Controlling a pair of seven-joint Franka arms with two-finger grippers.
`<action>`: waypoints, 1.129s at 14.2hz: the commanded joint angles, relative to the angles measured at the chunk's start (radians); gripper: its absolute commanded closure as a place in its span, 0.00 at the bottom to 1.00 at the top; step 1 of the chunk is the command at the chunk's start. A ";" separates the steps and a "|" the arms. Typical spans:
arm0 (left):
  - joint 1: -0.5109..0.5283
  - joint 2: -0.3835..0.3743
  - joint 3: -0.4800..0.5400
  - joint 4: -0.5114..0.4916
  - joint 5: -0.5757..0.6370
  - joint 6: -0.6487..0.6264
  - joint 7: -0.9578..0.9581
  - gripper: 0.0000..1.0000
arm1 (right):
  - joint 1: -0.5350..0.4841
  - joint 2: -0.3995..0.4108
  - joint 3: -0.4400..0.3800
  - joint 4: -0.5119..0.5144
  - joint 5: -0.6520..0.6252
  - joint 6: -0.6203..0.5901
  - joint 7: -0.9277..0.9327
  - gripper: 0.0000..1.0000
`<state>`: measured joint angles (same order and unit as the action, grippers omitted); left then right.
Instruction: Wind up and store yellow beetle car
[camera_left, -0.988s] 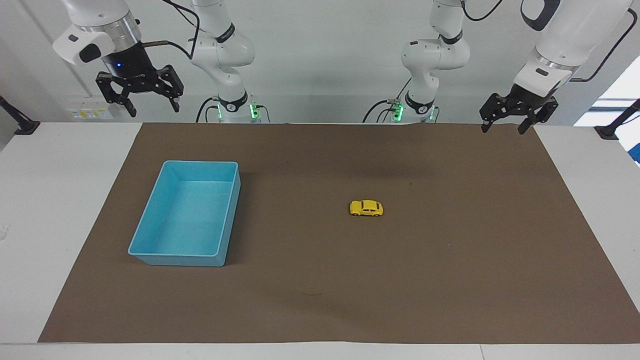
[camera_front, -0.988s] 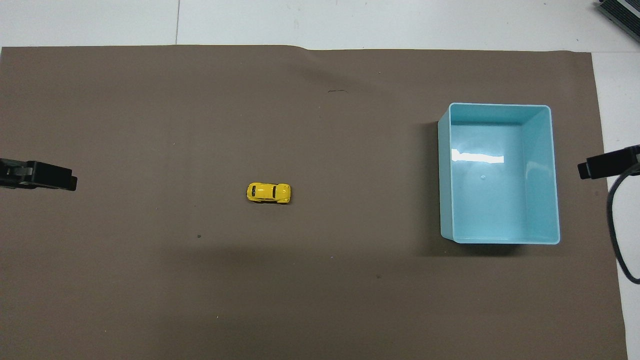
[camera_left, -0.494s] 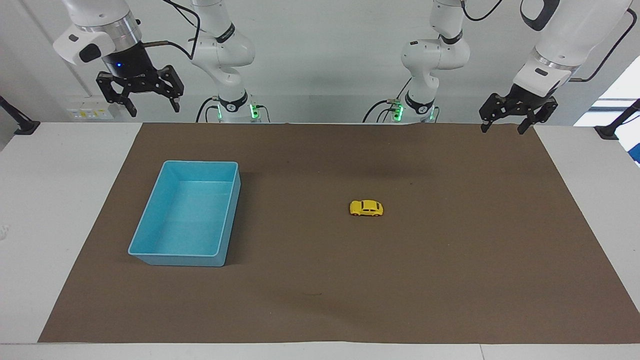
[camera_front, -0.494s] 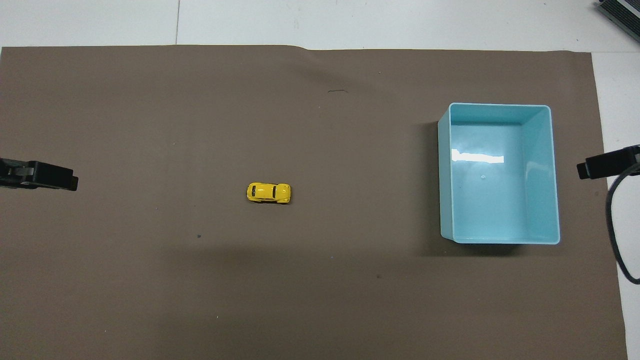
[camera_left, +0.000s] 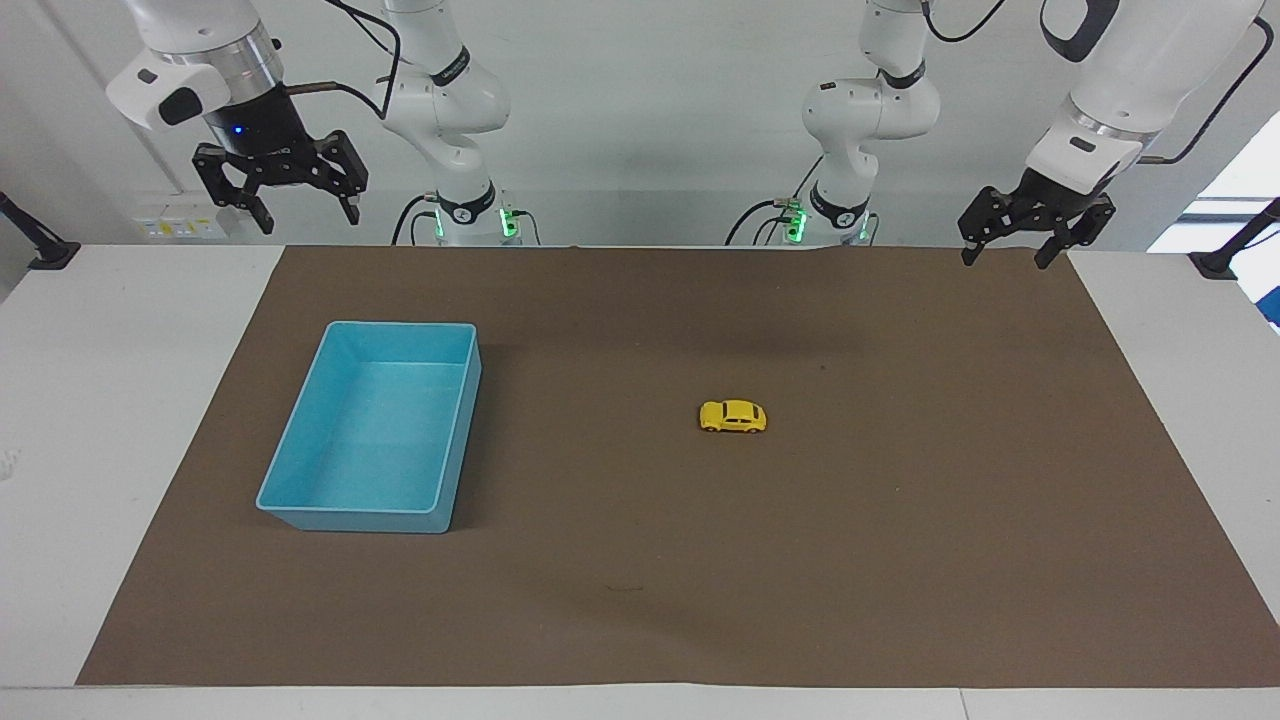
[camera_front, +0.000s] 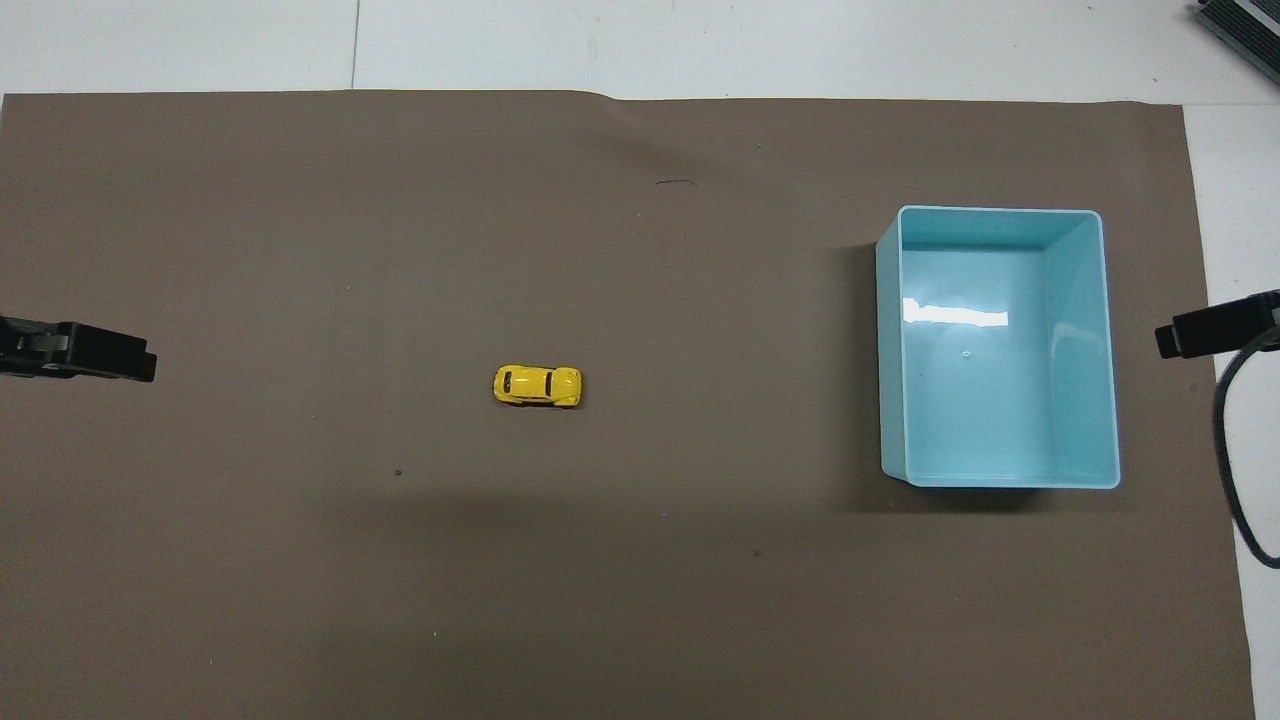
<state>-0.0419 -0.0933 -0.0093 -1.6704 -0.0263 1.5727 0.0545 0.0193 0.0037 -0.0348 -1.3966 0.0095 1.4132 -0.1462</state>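
Tiny yellow beetle-shaped toy car (camera_left: 733, 416) sits alone on brown mat (camera_left: 900, 560), well apart from light-blue plastic bin (camera_left: 300, 440). 2 grippers, left gripper (camera_left: 1006, 251) and right gripper (camera_left: 305, 212), hang spread and empty. Risk: car rolls off when pinched.

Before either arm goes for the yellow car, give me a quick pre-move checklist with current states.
1. Yellow beetle car on its wheels on the brown mat, nothing touching it: ok.
2. Left claw open, raised over the mat's left end, holding nothing: ok.
3. Right claw open, raised at its own end of the table, holding nothing: ok.
4. Blue bin upright and empty, toward the right arm's end: ok.
5. Path from car to bin free of other things: ok.
6. Car already wound up: cannot tell.
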 joint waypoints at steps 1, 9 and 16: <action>0.019 -0.006 -0.009 -0.011 -0.003 0.019 -0.001 0.00 | -0.013 -0.018 0.009 -0.021 0.004 0.012 0.016 0.00; 0.016 -0.002 -0.011 -0.014 -0.003 0.023 -0.001 0.00 | -0.013 -0.018 0.009 -0.021 0.004 0.012 0.014 0.00; 0.005 0.033 -0.011 -0.021 -0.003 0.041 -0.160 0.00 | -0.013 -0.018 0.009 -0.021 0.004 0.012 0.014 0.00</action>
<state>-0.0417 -0.0842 -0.0115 -1.6741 -0.0264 1.5796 -0.0189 0.0193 0.0037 -0.0348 -1.3966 0.0095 1.4132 -0.1462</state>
